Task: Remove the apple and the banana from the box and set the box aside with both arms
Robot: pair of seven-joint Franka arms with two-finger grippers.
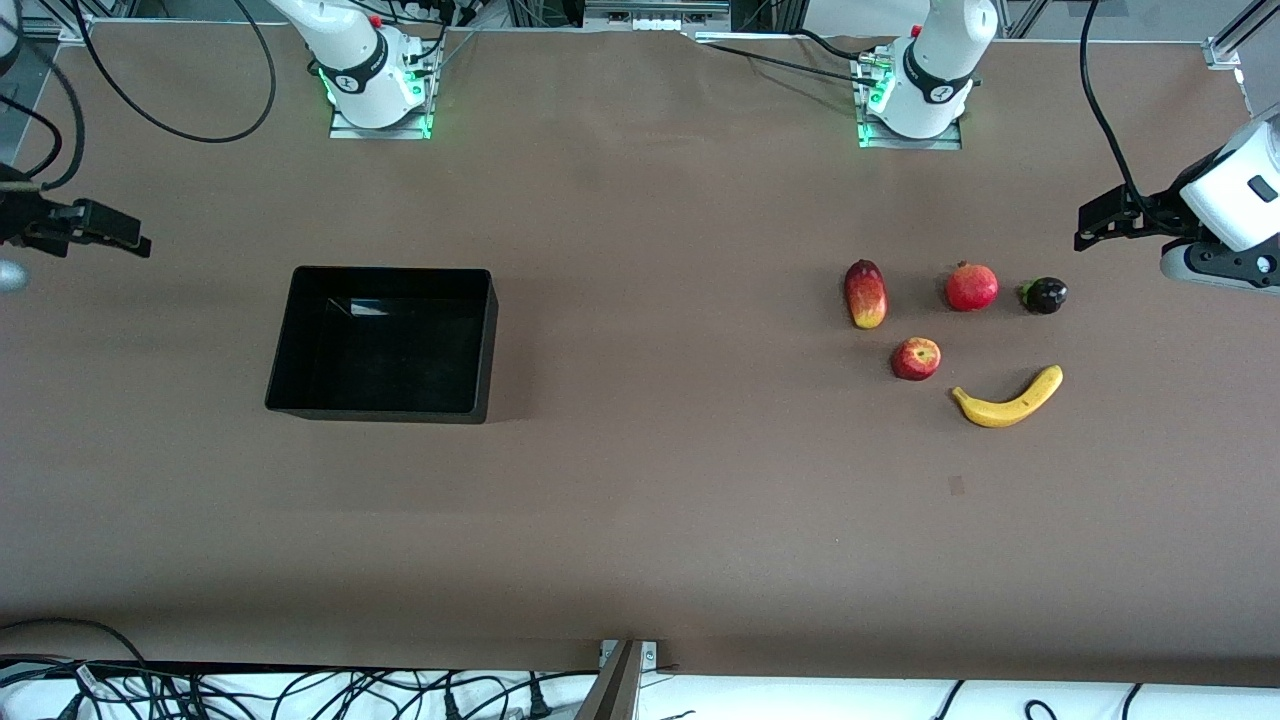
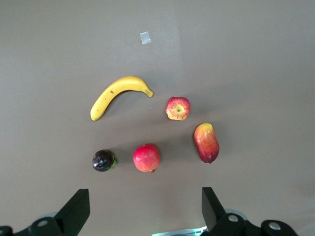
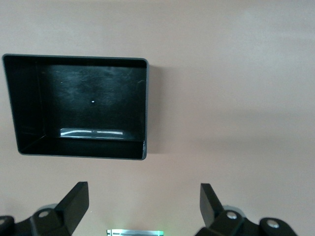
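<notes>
- The banana [image 1: 1008, 399] lies on the brown table [image 1: 640, 520] toward the left arm's end, nearest the front camera of all the fruits.
- The apple [image 1: 916, 358] sits just beside the banana's tip, a little farther from the camera, not touching it.
- The black box [image 1: 383, 342] rests upright and holds nothing, toward the right arm's end, well apart from the fruits.
- Farther still runs a row of three: a red-yellow mango [image 1: 866, 293], a red pomegranate [image 1: 972, 287], and a small dark fruit [image 1: 1044, 295], each apart from its neighbour.
- The left gripper [image 1: 1092, 222] hangs released over bare table at the left arm's end, near the dark fruit, grasping nothing.
- The right gripper [image 1: 125, 238] hangs with fingers spread wide over the table's edge at the right arm's end, grasping nothing.
</notes>
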